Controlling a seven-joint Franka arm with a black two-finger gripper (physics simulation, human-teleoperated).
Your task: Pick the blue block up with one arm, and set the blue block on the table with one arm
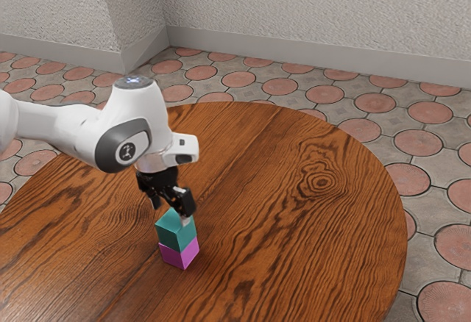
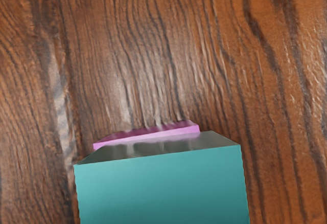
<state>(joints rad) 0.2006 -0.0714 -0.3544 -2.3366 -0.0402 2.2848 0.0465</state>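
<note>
Blue block [image 2: 162,188], teal in tone, sits large just under gripper [image 1: 170,214]. Fingers stand apart above and beside its top. Block rests on purple block [image 1: 179,255], stacked slightly askew; purple block on round wooden table [image 1: 294,241]. White arm [image 1: 140,120] reaches over table.

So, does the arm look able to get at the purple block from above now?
Probably not: the teal block sits on the purple block, between it and the gripper.
</note>
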